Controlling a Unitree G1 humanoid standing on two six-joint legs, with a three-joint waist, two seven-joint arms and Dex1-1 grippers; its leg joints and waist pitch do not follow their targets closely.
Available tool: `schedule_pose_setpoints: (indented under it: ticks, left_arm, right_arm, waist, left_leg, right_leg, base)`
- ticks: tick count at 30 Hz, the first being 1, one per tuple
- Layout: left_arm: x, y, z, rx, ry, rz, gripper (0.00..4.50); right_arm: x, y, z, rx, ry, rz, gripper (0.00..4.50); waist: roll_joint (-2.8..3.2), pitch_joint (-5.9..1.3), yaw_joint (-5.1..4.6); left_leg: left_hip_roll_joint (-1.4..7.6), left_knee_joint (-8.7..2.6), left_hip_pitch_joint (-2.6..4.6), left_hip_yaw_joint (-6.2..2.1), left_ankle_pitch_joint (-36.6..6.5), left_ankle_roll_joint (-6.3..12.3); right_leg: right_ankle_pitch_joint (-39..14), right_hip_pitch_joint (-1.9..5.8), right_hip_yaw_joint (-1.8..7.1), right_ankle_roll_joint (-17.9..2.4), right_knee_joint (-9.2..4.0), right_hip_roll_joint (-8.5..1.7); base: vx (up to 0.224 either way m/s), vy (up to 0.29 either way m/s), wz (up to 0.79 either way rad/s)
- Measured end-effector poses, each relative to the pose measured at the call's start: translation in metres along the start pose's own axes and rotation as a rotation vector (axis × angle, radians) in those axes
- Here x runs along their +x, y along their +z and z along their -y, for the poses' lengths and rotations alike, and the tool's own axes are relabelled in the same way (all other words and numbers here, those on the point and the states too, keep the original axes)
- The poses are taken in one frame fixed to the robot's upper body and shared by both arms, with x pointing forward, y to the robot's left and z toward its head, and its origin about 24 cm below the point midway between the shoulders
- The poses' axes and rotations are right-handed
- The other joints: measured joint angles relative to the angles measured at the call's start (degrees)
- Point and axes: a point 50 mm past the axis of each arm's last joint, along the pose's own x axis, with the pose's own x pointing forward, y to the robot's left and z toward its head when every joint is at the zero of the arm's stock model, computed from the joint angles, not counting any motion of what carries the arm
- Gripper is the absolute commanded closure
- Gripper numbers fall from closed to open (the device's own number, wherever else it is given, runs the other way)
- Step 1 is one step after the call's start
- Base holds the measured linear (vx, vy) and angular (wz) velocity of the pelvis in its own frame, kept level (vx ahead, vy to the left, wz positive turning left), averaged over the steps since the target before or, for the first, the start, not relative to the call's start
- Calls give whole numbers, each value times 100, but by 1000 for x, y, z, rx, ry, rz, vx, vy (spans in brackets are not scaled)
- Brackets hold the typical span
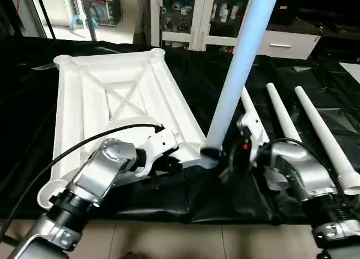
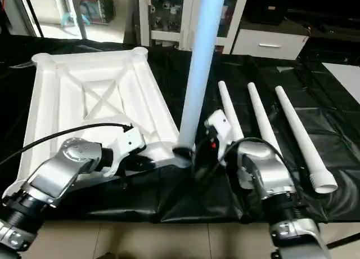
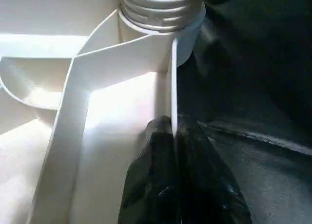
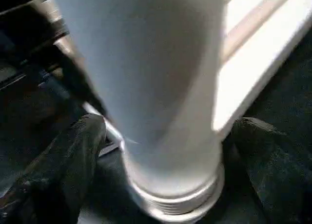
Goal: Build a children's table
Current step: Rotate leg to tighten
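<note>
While standing in its socket, the leg (image 1: 239, 73) points upward.

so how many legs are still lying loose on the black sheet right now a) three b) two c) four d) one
a) Three loose legs lie side by side on the black sheet to the right of the table top, while the fourth leg stands upright in the top's near corner socket.
</note>
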Motion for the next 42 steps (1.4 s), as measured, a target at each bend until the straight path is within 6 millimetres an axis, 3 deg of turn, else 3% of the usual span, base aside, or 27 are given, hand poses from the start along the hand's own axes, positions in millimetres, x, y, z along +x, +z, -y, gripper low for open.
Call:
schedule_pose_setpoints:
  ticks: [4, 22, 34, 37, 42]
  left_arm:
    - [-1, -1, 2, 5, -22, -9, 450]
    - [-3, -1, 6, 16, -54, -28, 450]
    - [-2, -1, 6, 7, -51, -32, 450]
    - [1, -2, 2, -26, -13, -24, 450]
    - [21, 6, -9, -172, 146, 15, 450]
  right_arm:
    - [0, -1, -2, -13, 63, -48, 4]
    - [2, -2, -1, -50, 114, -91, 162]
    - [4, -3, 3, -72, 117, -102, 178]
    - [12, -3, 6, -62, 58, -86, 178]
    - [30, -5, 17, 59, -233, -15, 180]
  waist:
    - [-1, 1, 6]
    - [-8, -3, 20]
    - [-16, -8, 2]
    - [-27, -14, -25]
    - [-39, -21, -140]
  left_leg:
    - [0, 10, 0, 3, -2, 4]
    - [0, 31, 1, 5, -4, 10]
    - [0, 49, 7, 5, -7, 14]
    - [2, 53, 34, 6, -20, -11]
    - [2, 63, 59, 7, -19, -15]
  right_leg:
    - [0, 1, 0, 0, 7, -3]
    - [0, 4, 1, -1, 24, -7]
    - [2, 12, 2, -3, 35, -10]
    - [8, 29, 3, -12, 43, -9]
    - [15, 56, 5, -25, 31, -11]
  base:
    - [0, 0, 0]
    - [0, 0, 0]
    - [0, 0, 0]
    - [0, 0, 0]
    - [-21, 1, -2]
